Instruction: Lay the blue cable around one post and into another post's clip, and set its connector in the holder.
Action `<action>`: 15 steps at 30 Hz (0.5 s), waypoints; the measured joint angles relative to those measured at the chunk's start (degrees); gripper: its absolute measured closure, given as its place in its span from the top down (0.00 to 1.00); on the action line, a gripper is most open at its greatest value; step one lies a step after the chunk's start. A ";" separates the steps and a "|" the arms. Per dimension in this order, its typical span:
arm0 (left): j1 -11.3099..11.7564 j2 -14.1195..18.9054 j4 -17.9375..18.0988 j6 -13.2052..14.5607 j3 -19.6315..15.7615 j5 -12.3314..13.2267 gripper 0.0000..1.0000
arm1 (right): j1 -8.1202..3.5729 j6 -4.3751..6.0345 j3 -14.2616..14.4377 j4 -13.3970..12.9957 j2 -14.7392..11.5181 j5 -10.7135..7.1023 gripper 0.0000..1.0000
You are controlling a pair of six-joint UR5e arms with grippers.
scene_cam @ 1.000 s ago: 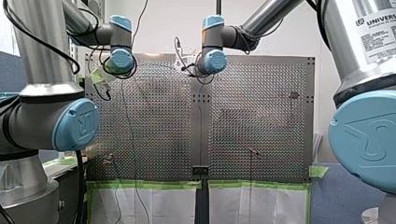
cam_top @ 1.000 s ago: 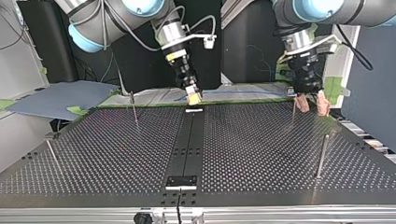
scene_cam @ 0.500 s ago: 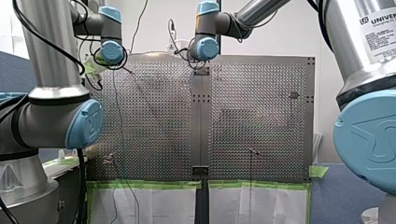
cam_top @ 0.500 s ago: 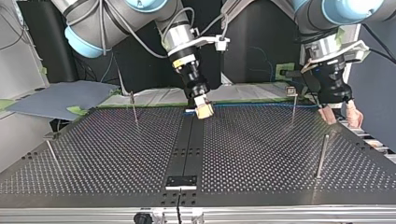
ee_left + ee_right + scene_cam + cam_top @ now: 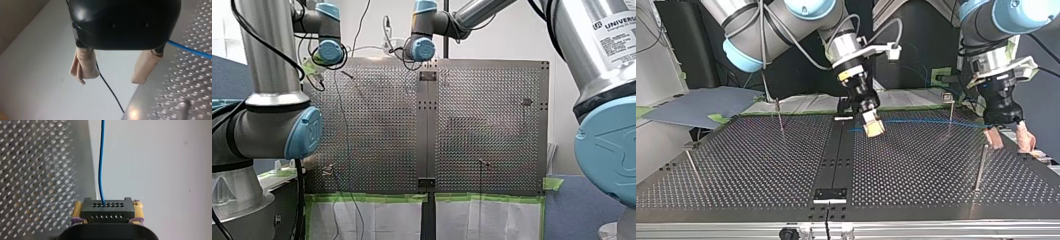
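My right gripper (image 5: pixel 873 129) hangs over the middle of the perforated plate (image 5: pixel 746 165) in the top view. Its yellow pads (image 5: pixel 78 208) are shut on a black connector (image 5: pixel 107 213). The blue cable (image 5: pixel 101 165) leaves the connector and runs straight ahead. In the top view the blue cable (image 5: pixel 916 121) stretches from that gripper toward the view's right, past a post with a clip (image 5: pixel 949 111). My left gripper (image 5: pixel 1008 140) is at the plate's right edge, open, with beige pads (image 5: pixel 84 65) holding nothing. The blue cable (image 5: pixel 190 50) passes beside it.
More thin posts stand on the plate (image 5: pixel 779 114) (image 5: pixel 980 167) (image 5: pixel 691 162). A black holder (image 5: pixel 830 194) sits on the centre strip near the top view's near edge, another small fitting (image 5: pixel 843 118) at the far end. A thin black wire (image 5: pixel 110 90) hangs below my left gripper.
My right gripper has carried the connector toward the top view's right and nearer, drawing the blue cable out over the plate. My left gripper has moved right to the plate's edge, still open.
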 joint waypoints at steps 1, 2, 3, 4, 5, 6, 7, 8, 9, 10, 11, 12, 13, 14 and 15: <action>0.11 -0.30 0.07 -0.17 0.47 0.13 1.00 | 0.14 -0.01 -0.58 0.01 0.27 -0.01 0.01; 0.26 -0.75 0.11 -0.39 1.13 0.27 1.00 | 0.32 -0.04 -1.34 0.10 0.64 -0.01 0.01; 0.37 -1.11 0.11 -0.54 1.65 0.37 1.00 | 0.44 -0.07 -1.85 0.22 0.91 -0.01 0.01; 0.47 -1.47 0.10 -0.68 2.13 0.47 1.00 | 0.53 -0.09 -2.31 0.33 1.16 -0.02 0.01; 0.60 -1.93 0.10 -0.86 2.75 0.58 1.00 | 0.62 -0.08 -2.82 0.43 1.45 -0.02 0.01; 0.70 -2.24 0.09 -0.97 3.14 0.64 1.00 | 0.69 -0.07 -3.15 0.47 1.64 -0.02 0.01; 0.81 -2.49 0.08 -1.07 3.46 0.68 1.00 | 0.76 -0.05 -3.46 0.49 1.83 -0.02 0.01; 1.00 -2.75 0.09 -1.15 3.80 0.72 1.00 | 0.85 -0.02 -3.84 0.48 2.06 -0.03 0.01; 1.15 -2.91 0.10 -1.20 4.01 0.74 1.00 | 0.90 0.00 -4.12 0.47 2.23 -0.02 0.01; 1.32 -3.07 0.11 -1.23 4.19 0.76 1.00 | 0.95 0.02 -4.43 0.49 2.40 -0.03 0.01; 1.62 -3.36 0.11 -1.28 4.36 0.76 1.00 | 1.03 0.04 -4.91 0.57 2.72 -0.05 0.01; 1.86 -3.62 0.12 -1.30 4.47 0.77 1.00 | 1.10 0.05 -5.30 0.68 3.02 -0.07 0.01; 2.09 -3.89 0.12 -1.33 4.55 0.78 1.00 | 1.17 0.06 -5.72 0.88 3.38 -0.07 0.01; 2.42 -4.24 0.15 -1.39 4.61 0.78 1.00 | 1.25 0.07 -6.36 1.30 3.95 -0.07 0.01; 2.66 -4.46 0.20 -1.45 4.65 0.80 1.00 | 1.32 0.07 -6.87 1.68 4.42 -0.06 0.01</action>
